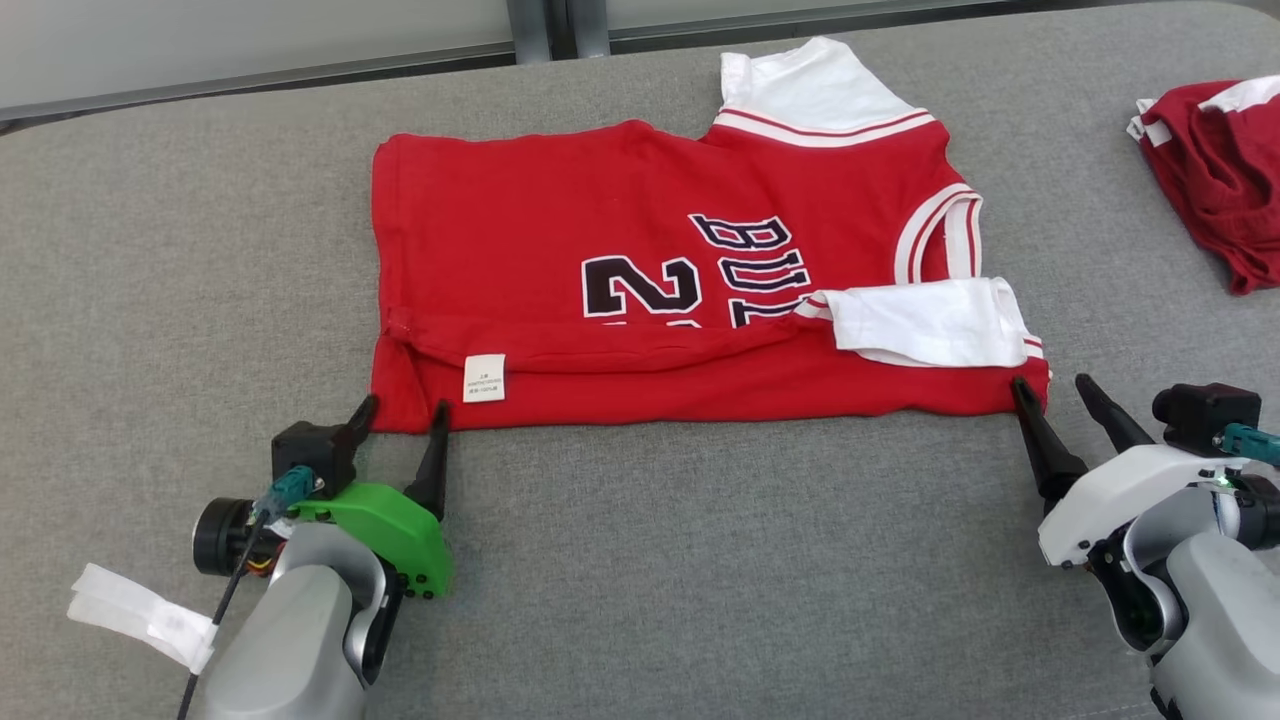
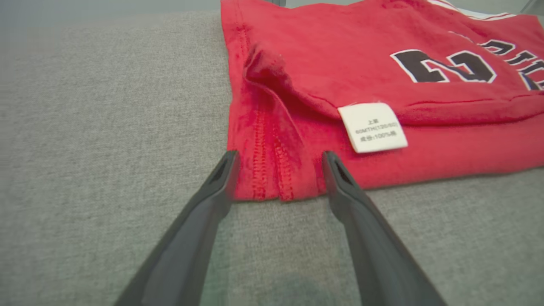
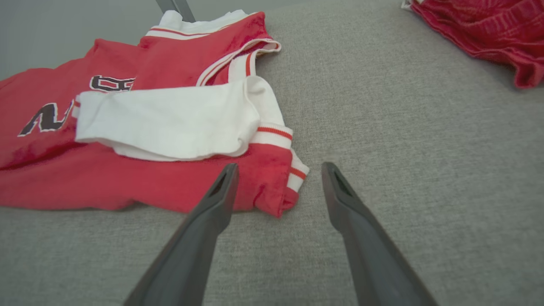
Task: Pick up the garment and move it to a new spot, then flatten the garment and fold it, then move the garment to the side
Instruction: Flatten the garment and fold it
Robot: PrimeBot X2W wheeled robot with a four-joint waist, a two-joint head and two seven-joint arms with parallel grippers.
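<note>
Two arms reach forward and low to the near edge of the red garment (image 1: 600, 230), which lies partly folded mid-desk (image 1: 700, 560). The left claw (image 1: 405, 405), fingers apart, straddles the near-left hem corner. The right claw (image 1: 1052, 384), also apart, brackets the near-right corner. Bare desk lies open toward the robot and to the left; a second red garment (image 1: 1215, 160) lies at the far right.

Grey woven fabric covers the table (image 1: 700, 560) under and around the left claw (image 1: 406, 403) and right claw (image 1: 1050, 381); far ahead of both, past the table's rounded edge, pale panels (image 1: 250, 40) flank a dark upright post (image 1: 545, 25); light soft, even.
</note>
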